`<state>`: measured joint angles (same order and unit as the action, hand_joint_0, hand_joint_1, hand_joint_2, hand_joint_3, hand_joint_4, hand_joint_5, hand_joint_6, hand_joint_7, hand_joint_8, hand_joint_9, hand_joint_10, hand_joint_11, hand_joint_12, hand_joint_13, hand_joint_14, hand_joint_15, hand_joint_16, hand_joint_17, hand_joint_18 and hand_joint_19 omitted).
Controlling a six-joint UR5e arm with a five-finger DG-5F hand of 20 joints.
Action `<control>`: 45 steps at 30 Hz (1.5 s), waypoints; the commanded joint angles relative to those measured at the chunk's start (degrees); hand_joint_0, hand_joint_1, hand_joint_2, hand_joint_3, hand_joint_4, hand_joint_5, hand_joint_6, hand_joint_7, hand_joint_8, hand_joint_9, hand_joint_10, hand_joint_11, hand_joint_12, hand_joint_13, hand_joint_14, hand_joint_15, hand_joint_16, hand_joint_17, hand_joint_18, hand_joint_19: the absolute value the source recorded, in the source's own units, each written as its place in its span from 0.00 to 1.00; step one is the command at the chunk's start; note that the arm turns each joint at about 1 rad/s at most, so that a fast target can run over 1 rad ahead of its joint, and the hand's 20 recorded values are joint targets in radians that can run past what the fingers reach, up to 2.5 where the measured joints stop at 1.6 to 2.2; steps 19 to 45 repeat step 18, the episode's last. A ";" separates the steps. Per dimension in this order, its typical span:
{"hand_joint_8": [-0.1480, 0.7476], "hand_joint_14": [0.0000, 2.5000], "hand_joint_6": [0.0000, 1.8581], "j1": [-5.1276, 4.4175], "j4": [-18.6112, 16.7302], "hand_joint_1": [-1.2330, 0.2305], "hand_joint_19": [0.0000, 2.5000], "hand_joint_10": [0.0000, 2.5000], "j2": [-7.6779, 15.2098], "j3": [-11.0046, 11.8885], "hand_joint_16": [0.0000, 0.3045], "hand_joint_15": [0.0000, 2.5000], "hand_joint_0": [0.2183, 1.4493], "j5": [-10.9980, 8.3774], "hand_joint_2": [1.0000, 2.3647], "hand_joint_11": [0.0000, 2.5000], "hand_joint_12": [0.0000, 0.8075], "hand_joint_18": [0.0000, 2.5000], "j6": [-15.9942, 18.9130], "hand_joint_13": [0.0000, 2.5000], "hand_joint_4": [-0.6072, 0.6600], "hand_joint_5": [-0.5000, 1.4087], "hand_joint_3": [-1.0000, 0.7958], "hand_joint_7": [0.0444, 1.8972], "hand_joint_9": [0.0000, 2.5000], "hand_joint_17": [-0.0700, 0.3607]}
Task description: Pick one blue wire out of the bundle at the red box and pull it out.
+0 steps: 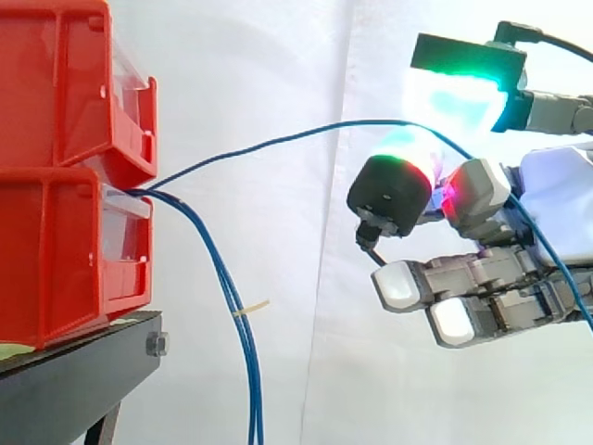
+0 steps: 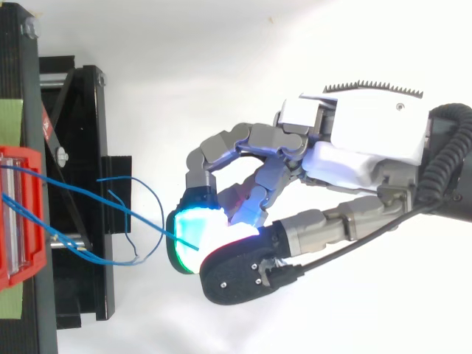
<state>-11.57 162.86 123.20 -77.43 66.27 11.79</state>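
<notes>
In the side view, two red bins (image 1: 65, 185) stand one on the other on a black stand (image 1: 65, 389) at the left, before a white curtain (image 1: 278, 56). A bundle of thin blue wires comes out at the front, in the gap between the upper and the lower bin. One blue wire (image 1: 278, 139) leaves the bundle, rises in a long arc to the right and reaches the hand (image 1: 500, 278), which is well apart from the bins. There the wire passes between a green and cyan glowing pad above and a black-backed pad below, then appears again in front of the hand and runs down to the right edge. The other wires (image 1: 248, 371) hang down together in front of the stand, and a small pale tag (image 1: 252, 309) sticks out from them. The lower fingers are stretched toward the bins with white pads and touch nothing. In the top view, the hand (image 2: 354, 147) comes in from the right with curled fingers. Its fingertips (image 2: 193, 221) glow cyan and green and are pressed against the thumb, so the hand pinches the blue wire (image 2: 110, 204). This wire goes in an almost straight line from the red bin (image 2: 22, 153) across the stand (image 2: 88, 147) into the pinch. Some loose wires (image 2: 81, 254) curl over the stand beside it.
</notes>
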 commanded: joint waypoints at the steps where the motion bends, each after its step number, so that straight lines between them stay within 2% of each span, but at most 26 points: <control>1: 0.46 0.01 0.46 -0.03 0.00 0.27 0.21 0.01 0.02 0.00 0.21 0.17 0.30 0.00 0.01 0.23 0.48 0.27 -0.02 0.32 0.42 0.23 0.60 0.57 0.50 0.49; 45: 0.47 0.01 0.46 0.05 0.00 0.27 0.21 0.01 0.02 0.00 0.21 0.17 0.30 0.00 0.01 0.23 0.49 0.27 -0.02 0.31 0.42 0.23 0.59 0.57 0.49 0.49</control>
